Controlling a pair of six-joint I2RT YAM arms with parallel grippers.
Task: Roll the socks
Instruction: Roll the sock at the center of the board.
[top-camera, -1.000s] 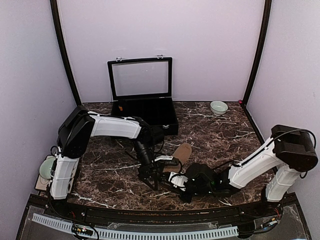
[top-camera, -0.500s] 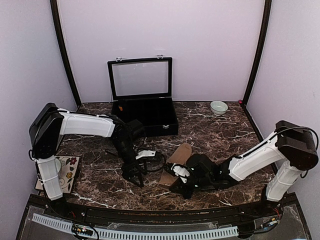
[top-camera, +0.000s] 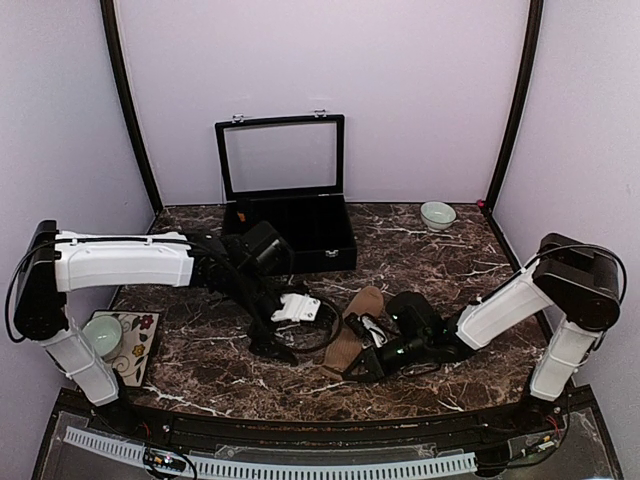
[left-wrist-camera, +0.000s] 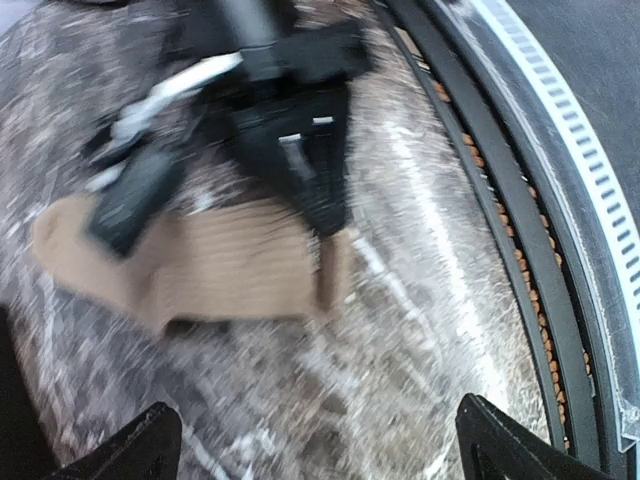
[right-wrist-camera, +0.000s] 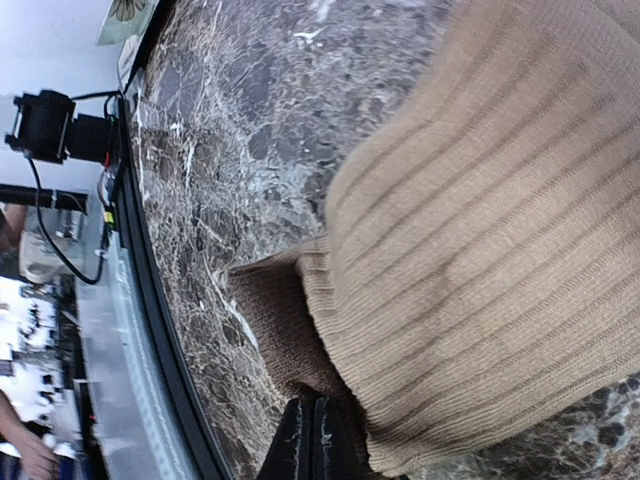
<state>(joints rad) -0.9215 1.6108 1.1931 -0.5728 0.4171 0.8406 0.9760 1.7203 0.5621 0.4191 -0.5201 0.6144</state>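
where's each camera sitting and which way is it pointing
Top external: above and behind the robot, looking down at the table; left arm and right arm show.
Left wrist: on the left hand, facing the tan sock and near rail; its open fingertips show.
Right wrist: on the right hand, close over the sock; its shut fingers pinch it.
Shared: all three see the tan sock.

Inspection finding: no legible text, label, brand mark, number or sign appears in any of the three views. Nothing readable stands on any surface shown, and the left wrist view is too blurred to resolve fine markings.
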